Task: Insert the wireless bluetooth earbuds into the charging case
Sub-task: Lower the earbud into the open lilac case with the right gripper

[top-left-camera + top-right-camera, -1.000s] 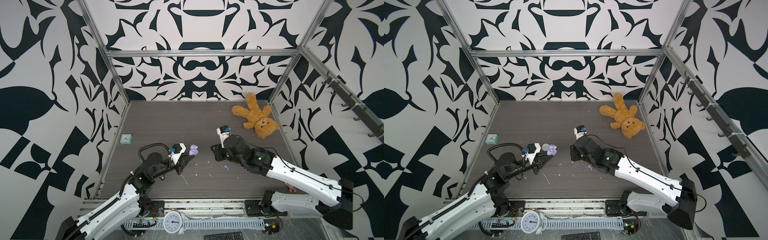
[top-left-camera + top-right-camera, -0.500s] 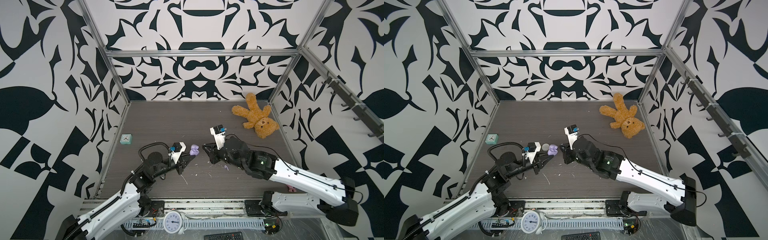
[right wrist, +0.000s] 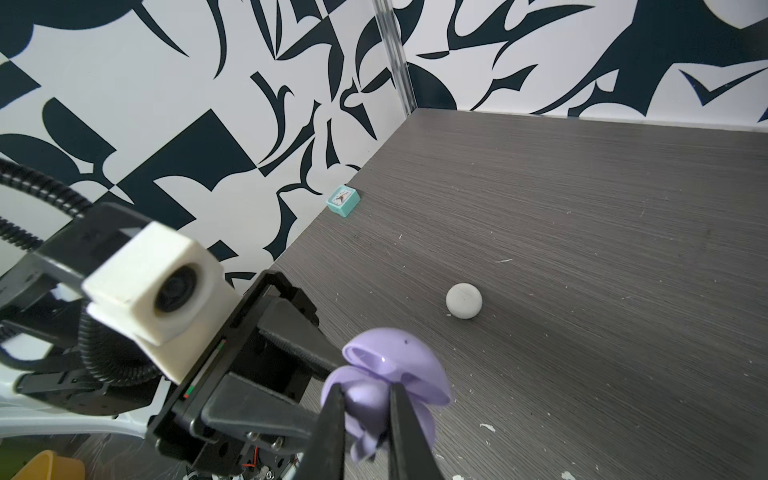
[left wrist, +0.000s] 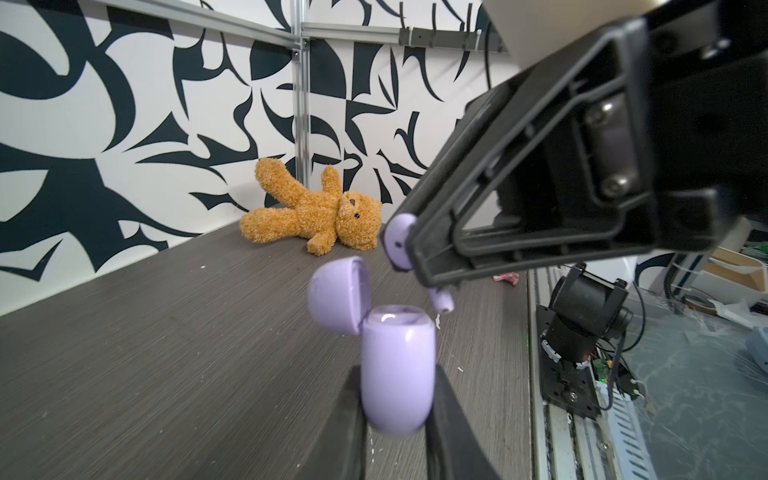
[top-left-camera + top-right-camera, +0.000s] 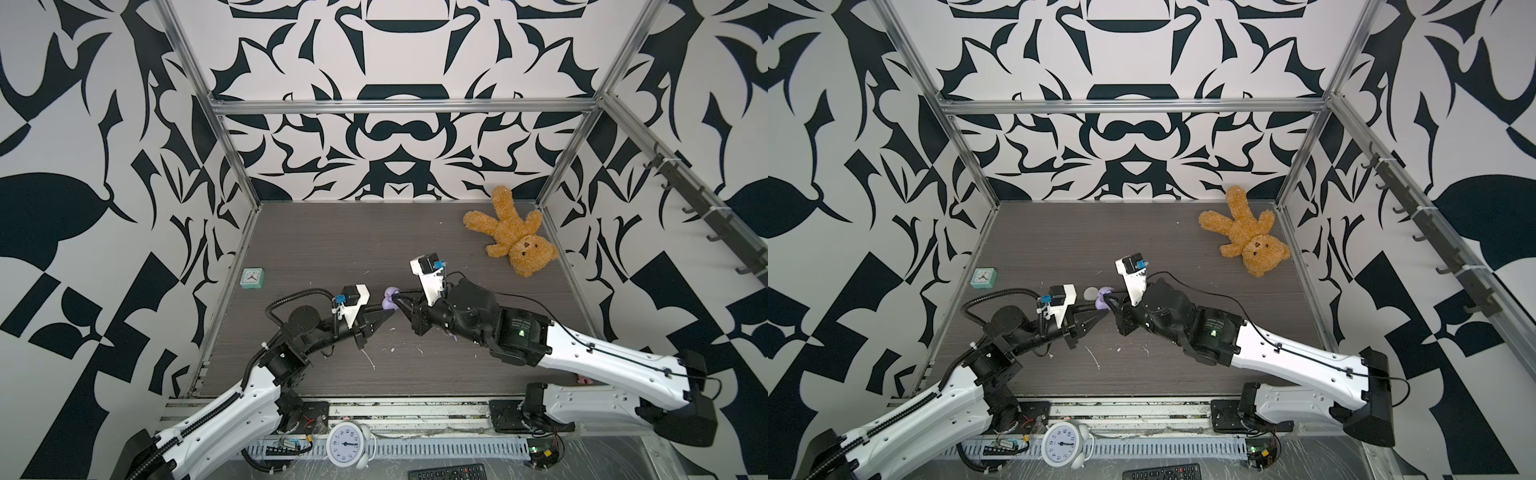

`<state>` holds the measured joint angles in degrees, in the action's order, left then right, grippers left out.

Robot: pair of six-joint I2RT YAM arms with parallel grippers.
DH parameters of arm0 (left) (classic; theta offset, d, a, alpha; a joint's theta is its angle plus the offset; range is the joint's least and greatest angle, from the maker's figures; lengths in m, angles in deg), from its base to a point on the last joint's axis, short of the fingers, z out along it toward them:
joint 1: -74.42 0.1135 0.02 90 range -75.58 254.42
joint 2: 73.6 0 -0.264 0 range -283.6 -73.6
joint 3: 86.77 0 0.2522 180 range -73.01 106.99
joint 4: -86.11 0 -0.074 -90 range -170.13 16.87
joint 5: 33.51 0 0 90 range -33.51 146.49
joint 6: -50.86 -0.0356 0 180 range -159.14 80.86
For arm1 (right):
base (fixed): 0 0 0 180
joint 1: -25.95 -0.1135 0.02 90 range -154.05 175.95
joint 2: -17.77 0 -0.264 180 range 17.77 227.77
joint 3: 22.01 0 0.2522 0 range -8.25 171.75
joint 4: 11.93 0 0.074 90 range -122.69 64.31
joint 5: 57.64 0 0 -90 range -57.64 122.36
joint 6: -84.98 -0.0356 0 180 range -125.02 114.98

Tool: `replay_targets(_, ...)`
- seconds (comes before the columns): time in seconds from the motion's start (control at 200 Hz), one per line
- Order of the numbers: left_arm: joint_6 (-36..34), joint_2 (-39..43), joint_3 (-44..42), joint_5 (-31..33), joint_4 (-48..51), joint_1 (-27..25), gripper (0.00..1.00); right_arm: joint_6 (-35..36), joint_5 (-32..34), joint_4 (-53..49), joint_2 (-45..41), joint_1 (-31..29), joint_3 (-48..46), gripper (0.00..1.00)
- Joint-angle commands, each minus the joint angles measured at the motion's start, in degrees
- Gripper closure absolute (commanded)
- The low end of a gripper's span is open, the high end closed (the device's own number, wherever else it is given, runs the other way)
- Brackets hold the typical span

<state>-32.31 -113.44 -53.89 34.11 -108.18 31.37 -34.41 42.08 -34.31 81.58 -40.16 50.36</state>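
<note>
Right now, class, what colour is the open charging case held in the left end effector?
Pale purple. The charging case shows best in the left wrist view.

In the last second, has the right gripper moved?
Yes. The right gripper, holding a purple earbud, has swung left, away from the teddy bear, up to the open purple charging case in the left gripper.

The purple charging case [image 4: 397, 370] is smooth, glossy plastic; the pale purple earbud [image 4: 395, 242] looks like the same plastic, a little duller. The round white case [image 3: 464, 300] is matt. The table [image 5: 332, 245] shows dull grey wood grain, the teddy bear [image 5: 513, 239] shaggy plush, the frame rail [image 5: 395, 106] brushed metal
</note>
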Motion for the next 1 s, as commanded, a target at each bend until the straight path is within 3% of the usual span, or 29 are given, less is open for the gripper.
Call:
replay_targets(0.0,-0.77,1.15,-1.0,-2.99,-2.85,-0.19,1.0,1.61,0.38,3.96,-1.06,-0.6,-0.42,0.88)
replay_targets(0.995,0.92,2.21,-2.55,-2.99,-6.3,-0.28,1.0,1.61,2.45,6.14,-1.56,-2.03,-3.68,0.89)
